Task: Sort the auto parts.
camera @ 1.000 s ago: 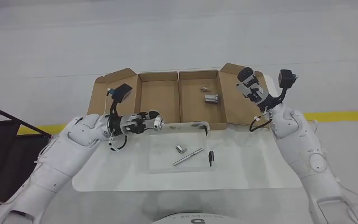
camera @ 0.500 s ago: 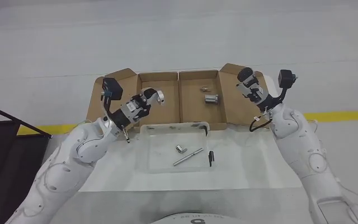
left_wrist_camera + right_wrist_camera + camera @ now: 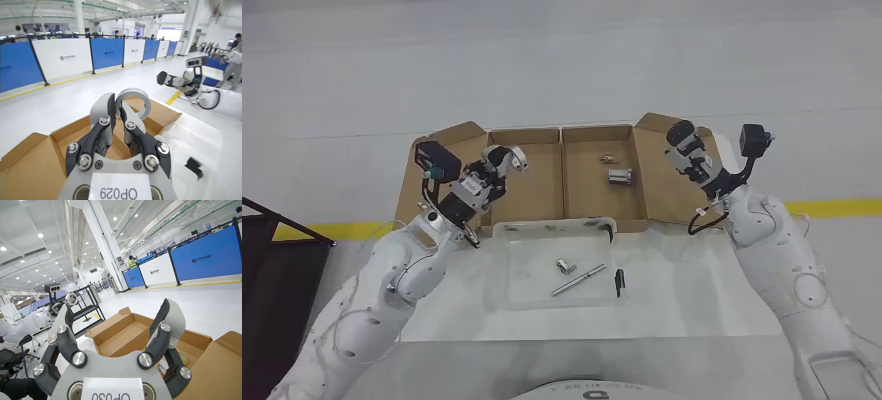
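My left gripper (image 3: 116,102) is shut on the rim of a silver metal ring (image 3: 133,103). In the top view the left gripper (image 3: 500,163) holds that ring (image 3: 514,155) above the far part of the left compartment (image 3: 529,185) of the cardboard box. The right compartment (image 3: 592,195) holds a metal cylinder (image 3: 619,176) and a small part (image 3: 608,157). My right gripper (image 3: 116,308) is open with nothing between its fingers, up over the box's right flap (image 3: 687,148). A clear tray (image 3: 532,290) holds a small nut (image 3: 565,266), a rod (image 3: 578,280) and a black clip (image 3: 619,282).
The box's flaps (image 3: 442,150) stand open on both sides. The tray sits on a white table (image 3: 692,300) in front of the box. A yellow floor line (image 3: 832,208) runs behind the table, and a black rack (image 3: 262,270) stands at the left.
The left arm has lifted the ring from the box's near edge by the tray and carried it up over the left compartment. The right arm has stayed still.
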Controlling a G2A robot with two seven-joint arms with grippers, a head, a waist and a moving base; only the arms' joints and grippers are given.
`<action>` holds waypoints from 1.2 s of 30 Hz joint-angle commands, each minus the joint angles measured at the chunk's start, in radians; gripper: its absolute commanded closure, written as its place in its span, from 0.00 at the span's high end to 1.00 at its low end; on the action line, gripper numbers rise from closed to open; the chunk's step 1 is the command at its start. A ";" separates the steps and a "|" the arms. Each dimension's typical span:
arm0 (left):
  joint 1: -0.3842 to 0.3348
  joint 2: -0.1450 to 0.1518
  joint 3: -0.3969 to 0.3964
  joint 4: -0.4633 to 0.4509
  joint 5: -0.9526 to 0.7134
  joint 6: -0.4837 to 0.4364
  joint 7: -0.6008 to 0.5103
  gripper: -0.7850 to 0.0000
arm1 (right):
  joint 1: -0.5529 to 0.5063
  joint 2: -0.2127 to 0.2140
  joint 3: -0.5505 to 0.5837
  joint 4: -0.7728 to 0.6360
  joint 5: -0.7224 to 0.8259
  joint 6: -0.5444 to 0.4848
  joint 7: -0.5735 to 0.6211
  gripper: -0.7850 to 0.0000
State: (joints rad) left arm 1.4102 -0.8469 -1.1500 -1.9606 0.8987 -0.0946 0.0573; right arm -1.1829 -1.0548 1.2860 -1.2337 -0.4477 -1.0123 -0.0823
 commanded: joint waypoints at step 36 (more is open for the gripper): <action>-0.126 -0.081 0.151 -0.036 0.205 -0.019 -0.198 0.00 | 0.000 0.000 0.000 0.000 0.000 0.000 0.000 1.00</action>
State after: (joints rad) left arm 1.2843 -0.9281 -0.9992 -1.9967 1.1041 -0.1132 -0.1404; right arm -1.1829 -1.0548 1.2860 -1.2337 -0.4477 -1.0123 -0.0823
